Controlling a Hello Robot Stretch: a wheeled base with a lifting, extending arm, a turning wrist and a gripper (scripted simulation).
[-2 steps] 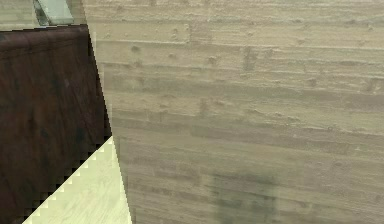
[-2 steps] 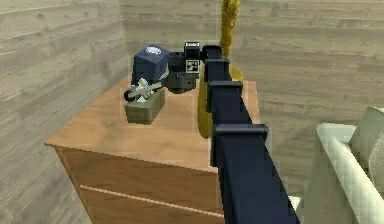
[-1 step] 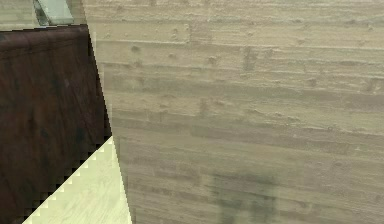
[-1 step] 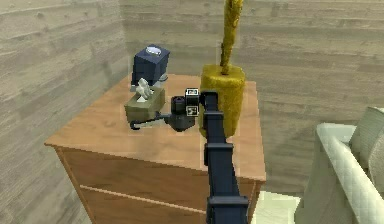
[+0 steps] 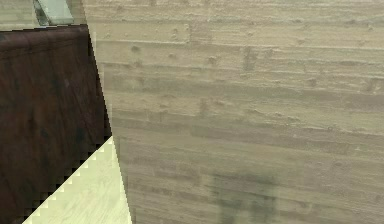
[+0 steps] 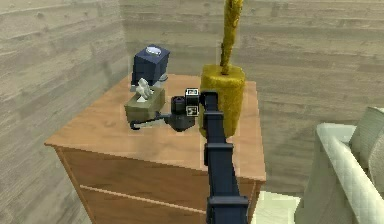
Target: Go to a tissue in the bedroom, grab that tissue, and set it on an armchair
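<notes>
**While Reaching Over Dresser, at Tissue Box**

Looking ahead, meets a dark panel at the forward view's left, with a pale yellow-green surface below it and a plank wall across the rest. Out the arm side, finds a dresser against a like wall. Bears toward its back a blue-grey thing, and just in front of that a tan box with a white tissue poking up from the top. Brings the gripper to the box's near side; cannot tell whether touching, nor whether holding anything, with the box standing on the dresser right at it. Follows rightward with two white markers, a yellow round base with a tall upright piece, and the dark arm. Ends with a cream armchair near the dresser, at the view's right.
</notes>
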